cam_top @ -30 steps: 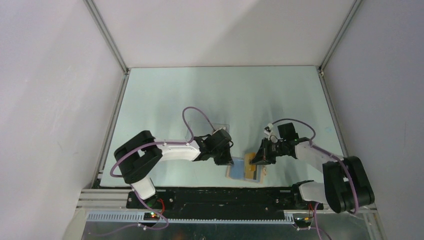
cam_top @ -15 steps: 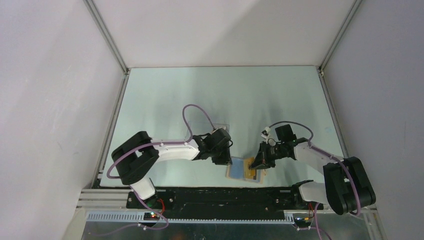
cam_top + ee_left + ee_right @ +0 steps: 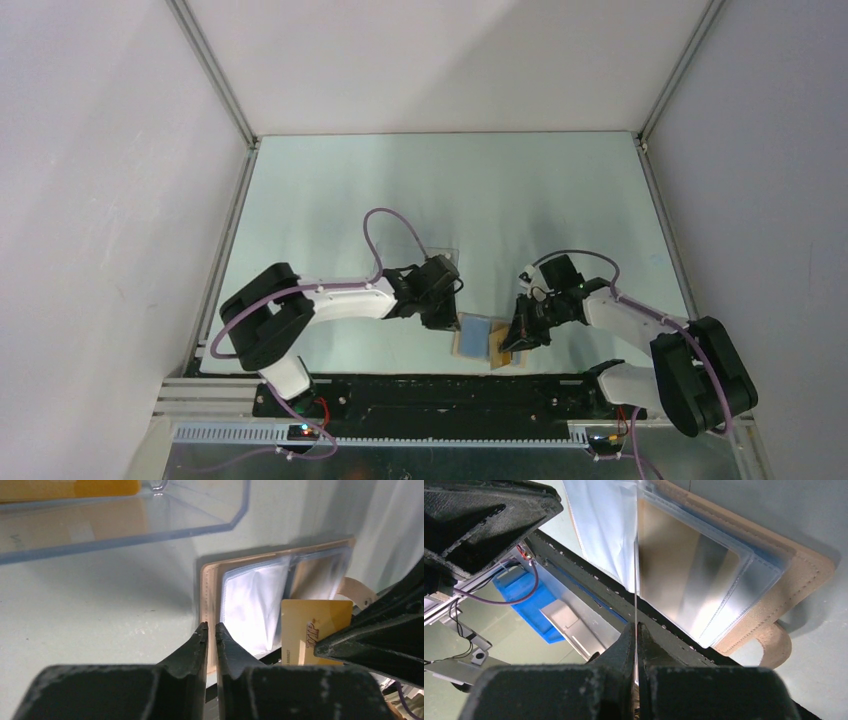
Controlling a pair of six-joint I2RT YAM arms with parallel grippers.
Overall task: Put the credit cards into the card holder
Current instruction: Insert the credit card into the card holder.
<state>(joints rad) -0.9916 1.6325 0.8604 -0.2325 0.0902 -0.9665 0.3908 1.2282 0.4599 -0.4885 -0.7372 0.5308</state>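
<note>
The right gripper is pinched flat on a card, with its jaws pressed against both faces. The left gripper is barely ajar, only a thin slit showing between its fingers and nothing seen in it. Its tips sit over the left edge of the wallet.

The card is yellow-orange with a darker printed mark near one side. It stands on edge above the right half of the wallet, its face turned toward the left arm, so the right wrist view shows it only as a thin line. That line runs from the jaws out to the wallet's middle fold. I cannot tell whether its far edge touches a sleeve.

The wallet lies opened flat, its long axis running left to right between the two grippers, close to the near edge of the table. It is tan with stitched borders, has a blue lining in the top view, and carries stacked clear sleeves that catch glare. A rounded snap tab sticks out from its right end.

A clear box sits just beyond the left gripper, apart from the wallet.

The table is a pale mint sheet, bounded at the front by a black rail. Plain white walls enclose it, and aluminium posts rise at the back corners.
</note>
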